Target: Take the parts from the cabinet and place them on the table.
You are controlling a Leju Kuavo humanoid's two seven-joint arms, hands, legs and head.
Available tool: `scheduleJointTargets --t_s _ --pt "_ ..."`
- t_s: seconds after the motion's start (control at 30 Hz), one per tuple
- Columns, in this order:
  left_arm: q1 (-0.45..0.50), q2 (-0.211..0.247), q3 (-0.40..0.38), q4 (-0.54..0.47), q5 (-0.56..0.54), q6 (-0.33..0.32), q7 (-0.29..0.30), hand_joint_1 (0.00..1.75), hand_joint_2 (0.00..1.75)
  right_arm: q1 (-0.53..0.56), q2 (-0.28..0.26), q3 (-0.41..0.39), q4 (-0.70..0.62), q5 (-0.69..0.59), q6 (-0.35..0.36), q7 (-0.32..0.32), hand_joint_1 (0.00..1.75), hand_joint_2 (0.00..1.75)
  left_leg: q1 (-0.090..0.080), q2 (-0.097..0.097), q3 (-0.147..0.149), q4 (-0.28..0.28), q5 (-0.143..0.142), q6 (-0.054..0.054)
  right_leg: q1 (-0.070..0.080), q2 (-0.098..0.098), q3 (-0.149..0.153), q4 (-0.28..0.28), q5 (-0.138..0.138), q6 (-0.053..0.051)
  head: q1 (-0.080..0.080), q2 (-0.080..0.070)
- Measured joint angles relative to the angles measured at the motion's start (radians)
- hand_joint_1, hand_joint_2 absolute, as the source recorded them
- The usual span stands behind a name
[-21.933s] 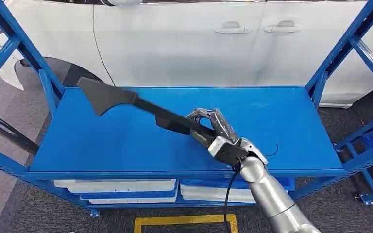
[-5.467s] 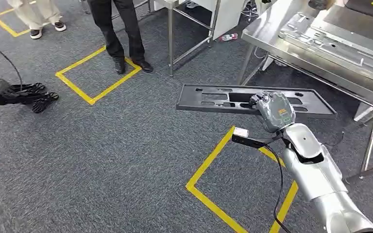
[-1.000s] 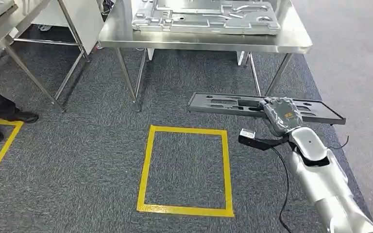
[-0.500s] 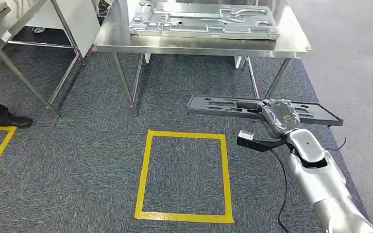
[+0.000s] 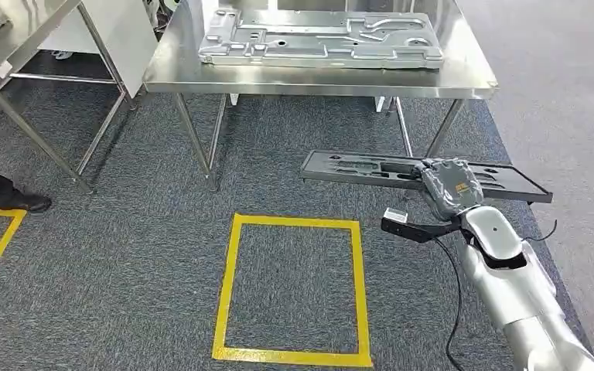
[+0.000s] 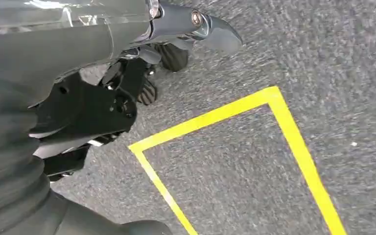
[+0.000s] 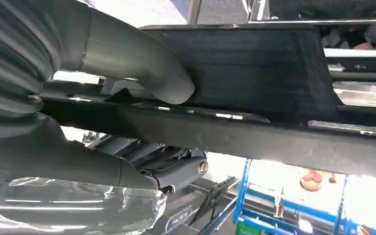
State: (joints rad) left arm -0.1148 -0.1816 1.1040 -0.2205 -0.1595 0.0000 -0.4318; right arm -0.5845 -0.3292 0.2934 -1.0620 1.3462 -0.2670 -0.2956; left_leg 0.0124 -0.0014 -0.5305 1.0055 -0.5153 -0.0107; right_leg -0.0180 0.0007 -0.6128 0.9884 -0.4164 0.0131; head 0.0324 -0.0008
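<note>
A black part (image 5: 356, 168) is held by a grey right hand (image 5: 450, 188) marked with a small orange patch, on a silver arm (image 5: 510, 294). The grey speckled carpet (image 5: 124, 263) is marked with a yellow taped rectangle (image 5: 290, 287). A silver-grey panel (image 5: 321, 37) is carried on the steel-grey table (image 5: 317, 79); the left hand (image 6: 122, 98) is dark grey and black.

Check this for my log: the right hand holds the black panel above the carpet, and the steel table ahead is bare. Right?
Not quite. The right hand does hold the black panel above the carpet, but the steel table is not bare: the head view shows a silver metal panel lying on it.
</note>
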Motion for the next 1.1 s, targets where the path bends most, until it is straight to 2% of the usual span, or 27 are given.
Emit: scheduleJointTargets --t_s 0.03,0.07,0.1,0.13,0.17,0.2,0.23,0.3,0.33,0.37,0.43,0.47,0.5,0.53,0.57,0.63,0.67,0.7,0.73,0.8,0.83,0.87,0.9,0.97,1.0,1.03,1.1 --pt "-0.001 0.000 0.000 0.000 0.000 0.000 -0.001 0.00 1.75 -0.003 0.000 0.000 0.000 0.000 0.000 0.000 1.75 1.75 -0.001 0.000 -0.018 0.046 -0.022 -0.001 0.000 -0.001 0.007 -0.002 -0.005 -0.009 -0.003 0.000" --pt "-0.001 0.000 0.000 0.000 0.000 0.000 0.000 0.00 1.75 -0.006 0.000 0.000 0.000 0.000 0.000 0.000 1.75 1.75 -0.001 -0.001 -0.058 0.121 -0.056 -0.002 0.002 -0.001 0.012 -0.002 -0.009 -0.014 -0.006 0.000" --pt "0.000 0.000 0.000 0.000 0.000 0.000 0.000 0.00 1.75 -0.006 0.000 0.001 0.000 0.000 0.000 0.000 1.75 1.75 0.000 -0.001 -0.114 0.220 -0.094 -0.003 0.005 -0.001 0.017 -0.001 -0.015 -0.017 -0.006 0.000" --pt "0.001 0.000 0.000 0.000 0.000 0.000 0.000 0.00 1.75 -0.005 0.001 0.001 0.000 0.000 0.000 0.000 1.75 1.75 -0.001 -0.001 -0.165 0.299 -0.113 -0.004 0.007 0.000 0.021 -0.001 -0.020 -0.019 -0.006 0.000" --pt "0.002 0.000 0.000 0.000 0.000 0.000 0.000 0.00 1.75 -0.004 0.001 0.002 0.001 0.000 0.000 0.000 1.75 1.75 -0.001 -0.001 -0.196 0.335 -0.105 -0.002 0.010 0.001 0.028 0.000 -0.026 -0.019 -0.006 0.000" --pt "0.004 0.000 0.000 0.000 0.000 0.000 0.000 0.00 1.75 -0.003 0.000 0.002 0.001 0.000 0.001 -0.001 1.75 1.75 -0.001 -0.001 -0.200 0.316 -0.072 0.001 0.012 0.002 0.037 0.000 -0.033 -0.020 -0.006 0.000" --pt "0.005 0.000 0.000 0.000 0.000 0.000 0.000 0.00 1.75 -0.002 0.000 0.002 0.001 0.000 0.001 -0.001 1.75 1.75 -0.001 -0.001 -0.182 0.255 -0.021 0.005 0.014 0.004 0.048 0.000 -0.040 -0.019 -0.006 0.000" --pt "0.004 0.000 0.000 0.000 0.000 0.000 0.000 0.00 1.75 -0.003 0.001 0.002 0.001 0.000 0.000 -0.001 1.75 1.75 -0.005 -0.002 -0.110 0.058 0.103 0.023 0.017 0.005 0.070 0.001 -0.057 -0.016 -0.006 0.000" --pt "0.005 0.002 0.000 0.000 0.000 0.000 0.000 0.00 1.75 -0.005 0.001 0.002 0.002 0.000 0.000 -0.001 1.75 1.75 -0.012 -0.004 -0.096 0.036 0.091 0.029 0.022 0.006 0.072 0.003 -0.062 -0.011 -0.002 0.000" --pt "0.004 0.002 0.000 0.000 0.000 0.001 0.000 0.00 1.75 -0.007 0.001 0.003 0.003 0.000 0.001 0.000 1.75 1.75 -0.011 -0.002 -0.091 0.011 0.086 0.028 0.021 0.008 0.066 0.006 -0.064 -0.006 -0.002 0.000" --pt "0.002 0.002 0.000 0.000 0.000 0.001 -0.001 0.00 1.75 -0.006 0.000 0.002 0.003 0.000 0.001 0.000 1.75 1.75 -0.015 -0.004 -0.092 0.014 0.083 0.035 0.018 0.008 0.068 -0.001 -0.065 0.005 -0.002 0.000" --pt "0.003 0.002 0.000 0.000 0.001 0.001 -0.001 0.00 1.75 -0.007 0.000 0.002 0.003 0.000 0.001 -0.001 1.75 1.75 -0.013 -0.004 -0.088 0.006 0.084 0.040 0.019 0.008 0.072 -0.005 -0.067 0.011 -0.002 0.000" --pt "0.003 0.002 0.000 0.000 0.000 0.001 -0.001 0.00 1.75 -0.007 0.000 0.001 0.000 0.000 0.000 -0.002 1.75 1.75 -0.005 -0.004 -0.076 -0.007 0.087 0.045 0.012 0.008 0.077 -0.008 -0.073 0.017 -0.002 0.000" --pt "0.002 0.001 0.000 0.000 0.000 0.000 -0.001 0.00 1.75 -0.011 0.000 0.000 0.000 0.000 0.000 -0.002 1.75 1.75 -0.004 -0.004 -0.071 -0.014 0.087 0.049 0.012 0.006 0.062 0.029 -0.090 0.024 0.000 0.000" --pt "0.000 0.001 0.000 0.000 0.000 -0.001 -0.001 0.00 1.75 -0.014 0.000 0.000 0.000 0.000 0.001 -0.001 1.75 1.75 -0.004 -0.004 -0.069 -0.015 0.086 0.051 0.010 0.005 0.020 0.103 -0.123 0.030 0.000 0.000" --pt "0.001 0.000 0.000 0.000 0.000 -0.001 -0.001 0.00 1.75 -0.011 -0.002 0.000 0.001 0.000 0.001 0.000 1.75 1.75 -0.004 -0.004 -0.064 -0.015 0.078 0.054 0.003 0.005 -0.084 0.280 -0.184 0.041 0.000 0.000" --pt "0.002 0.000 0.000 0.000 0.000 -0.001 -0.001 0.00 1.75 -0.008 -0.002 0.001 0.002 0.000 0.001 -0.001 1.75 1.75 -0.004 -0.004 -0.060 -0.013 0.073 0.053 0.002 0.005 -0.120 0.327 -0.184 0.045 0.000 0.000" --pt "0.003 0.000 0.000 0.000 0.000 -0.001 -0.001 0.00 1.75 -0.005 -0.002 0.001 0.003 0.000 0.001 -0.001 1.75 1.75 -0.004 -0.005 -0.053 -0.013 0.068 0.052 0.000 0.004 -0.128 0.319 -0.156 0.046 0.000 0.000" --pt "0.004 0.000 0.000 0.000 0.000 -0.001 -0.001 0.00 1.75 -0.004 -0.002 0.001 0.003 0.000 0.001 -0.001 1.75 1.75 -0.004 -0.005 -0.044 -0.012 0.061 0.050 -0.002 0.004 -0.111 0.263 -0.104 0.046 0.001 0.000" --pt "0.003 -0.001 0.000 0.000 0.000 -0.001 -0.001 0.00 1.75 -0.007 -0.003 0.001 0.003 0.000 0.001 -0.001 1.75 1.75 -0.004 -0.007 -0.023 -0.011 0.047 0.045 -0.004 0.001 -0.038 0.080 0.010 0.042 0.000 0.000" --pt "0.003 -0.001 0.000 0.000 0.000 -0.002 0.000 0.00 1.75 -0.009 -0.003 0.001 0.003 0.000 0.001 -0.001 1.75 1.75 -0.004 -0.007 -0.021 -0.011 0.040 0.039 -0.004 -0.003 -0.018 0.021 0.028 0.038 0.001 0.000" --pt "0.001 -0.001 0.000 0.000 0.000 -0.002 -0.001 0.00 1.75 -0.015 -0.003 0.002 0.005 0.001 0.000 -0.001 1.75 1.75 -0.010 -0.007 -0.022 -0.007 0.035 0.031 0.007 -0.003 -0.008 0.002 0.016 0.031 -0.001 0.000" --pt "0.000 -0.001 0.000 0.000 0.000 -0.002 -0.001 0.00 1.75 -0.017 -0.003 0.002 0.006 0.002 -0.001 -0.001 1.75 1.75 -0.009 -0.007 -0.025 -0.009 0.035 0.027 0.007 -0.001 -0.012 0.007 0.009 0.021 -0.001 0.000" --pt "0.001 -0.001 0.000 0.000 0.000 -0.003 -0.001 0.00 1.75 -0.016 -0.003 0.002 0.006 0.013 -0.005 0.007 1.75 1.75 -0.008 -0.005 -0.018 -0.014 0.027 0.015 0.010 0.001 -0.011 0.005 0.001 0.008 -0.003 0.000" --pt "0.001 -0.001 0.000 0.000 0.000 -0.003 -0.001 0.00 1.75 -0.014 -0.003 0.002 0.005 0.022 -0.008 0.014 1.75 1.75 -0.009 -0.004 -0.017 -0.007 0.020 0.008 -0.002 0.002 0.001 -0.004 0.002 0.000 -0.004 0.000" --pt "0.000 -0.001 0.000 0.000 0.000 -0.003 -0.001 0.00 1.75 -0.014 -0.003 0.003 0.004 0.031 -0.013 0.021 1.75 1.75 -0.007 -0.004 -0.023 0.021 0.007 0.005 0.001 0.001 0.009 -0.006 -0.003 -0.007 -0.003 0.000" --pt "0.001 -0.001 0.000 0.000 0.000 -0.003 -0.001 0.00 1.75 -0.017 -0.003 0.005 0.003 0.055 -0.027 0.038 1.75 1.75 -0.005 -0.004 -0.095 0.161 -0.056 0.001 0.004 0.000 0.019 -0.006 -0.011 -0.017 -0.007 0.000"
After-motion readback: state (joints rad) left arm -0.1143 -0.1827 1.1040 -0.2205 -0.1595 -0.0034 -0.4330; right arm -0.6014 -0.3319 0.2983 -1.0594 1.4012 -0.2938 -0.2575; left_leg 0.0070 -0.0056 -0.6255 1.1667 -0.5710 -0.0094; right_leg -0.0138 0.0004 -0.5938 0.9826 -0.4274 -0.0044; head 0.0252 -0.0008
